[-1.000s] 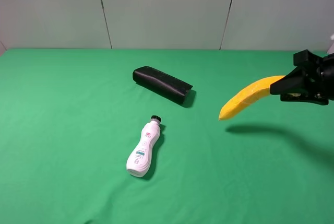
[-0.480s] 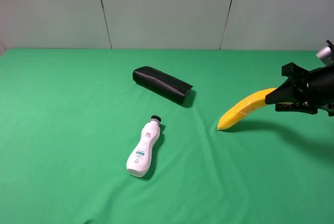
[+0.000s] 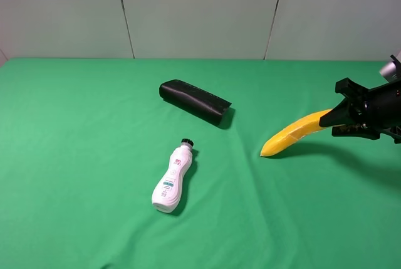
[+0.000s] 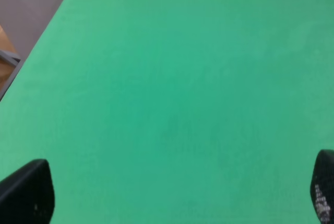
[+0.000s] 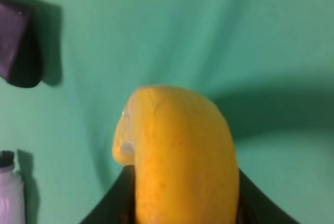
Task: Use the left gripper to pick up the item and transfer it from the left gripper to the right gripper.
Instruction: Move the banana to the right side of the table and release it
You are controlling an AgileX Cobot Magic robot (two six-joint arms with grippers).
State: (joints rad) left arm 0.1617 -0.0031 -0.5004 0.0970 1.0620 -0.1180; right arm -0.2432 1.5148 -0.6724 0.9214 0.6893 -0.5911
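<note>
- One banana (image 3: 293, 135), bright yellow and curved, is clamped at one end by the right gripper (image 3: 333, 118) on the right side of the green worktop (image 3: 88, 156). Its free tip slants down to the cloth or just above it; contact cannot be told from the high view.
- In the right wrist view the banana (image 5: 180, 156) fills the lower middle, with the dark fingers (image 5: 112, 203) clenched on either side of it.
- One white bottle (image 3: 171, 180) with a black cap lies on its side near the middle of the worktop, cap pointing toward the far wall. It carries a small red mark near the neck and a teal-edged label lower down; the writing is too small to read.
- One black oblong case (image 3: 195, 101) lies flat beyond the bottle, well apart from it and from the banana. No writing shows on it.
- The left gripper (image 4: 172, 195) does not appear in the high view. Its wrist view shows two black fingers (image 4: 28, 192) at opposite corners, spread wide and released, with only bare green cloth between them.
- One of those fingers bears pale markings, blurred and unreadable.
- Two grippers in all, three loose things: banana, bottle, case.
</note>
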